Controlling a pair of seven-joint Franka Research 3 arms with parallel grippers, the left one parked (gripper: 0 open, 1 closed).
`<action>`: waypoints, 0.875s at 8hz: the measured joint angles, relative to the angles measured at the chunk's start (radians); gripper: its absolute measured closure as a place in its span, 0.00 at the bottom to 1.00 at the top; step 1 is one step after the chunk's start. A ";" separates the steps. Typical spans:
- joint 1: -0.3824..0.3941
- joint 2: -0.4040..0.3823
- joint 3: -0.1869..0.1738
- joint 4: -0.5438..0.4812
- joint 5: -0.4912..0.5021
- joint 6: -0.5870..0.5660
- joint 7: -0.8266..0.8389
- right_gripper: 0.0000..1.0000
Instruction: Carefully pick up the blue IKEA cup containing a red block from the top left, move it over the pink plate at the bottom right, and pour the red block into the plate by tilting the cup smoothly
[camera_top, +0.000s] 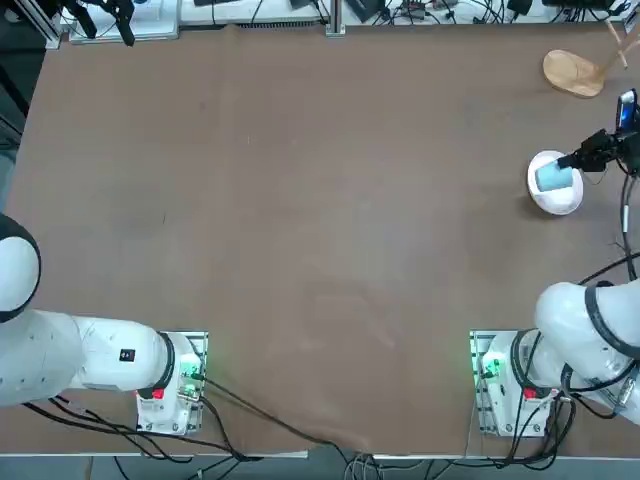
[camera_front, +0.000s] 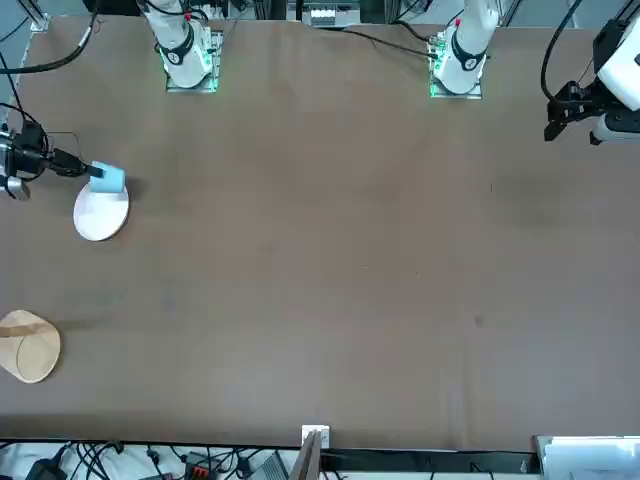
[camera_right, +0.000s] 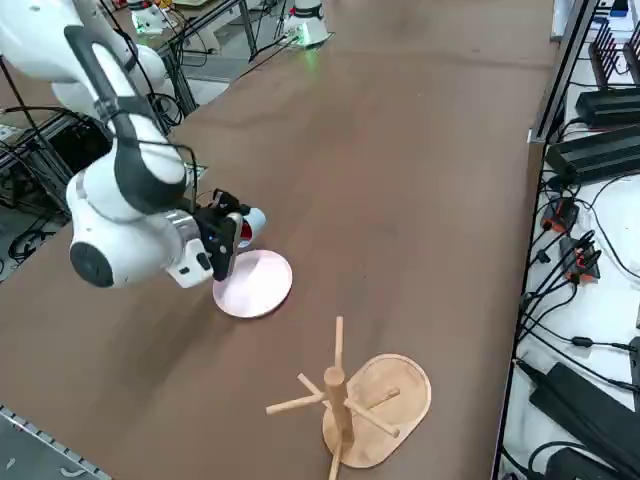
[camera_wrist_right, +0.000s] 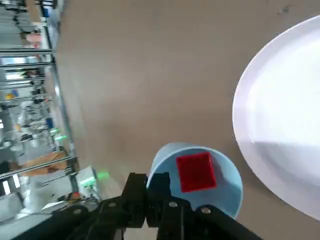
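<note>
My right gripper (camera_top: 582, 158) is shut on the rim of the blue IKEA cup (camera_top: 553, 178), holding it tipped on its side just above the pink plate (camera_top: 560, 204) near the table's right edge. In the wrist view the red block (camera_wrist_right: 196, 171) lies inside the tilted cup (camera_wrist_right: 222, 192), close to its mouth, with the plate (camera_wrist_right: 285, 130) beside it. The front view shows the cup (camera_front: 107, 179) over the far rim of the plate (camera_front: 100, 216). From the right side the cup (camera_right: 251, 221) hangs at the plate's (camera_right: 256, 286) edge, gripper (camera_right: 226, 236) behind it.
A tan wooden stand with pegs (camera_top: 574, 72) sits on an oval base beyond the plate, seen also from the side as the stand (camera_right: 358, 396). Cables and equipment line the table's far edge (camera_top: 330, 25).
</note>
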 joint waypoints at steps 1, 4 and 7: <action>-0.020 0.046 0.000 0.043 0.009 -0.053 -0.024 0.97; -0.051 0.173 0.000 0.145 0.064 -0.167 -0.091 0.97; -0.078 0.288 0.000 0.254 0.114 -0.304 -0.119 0.97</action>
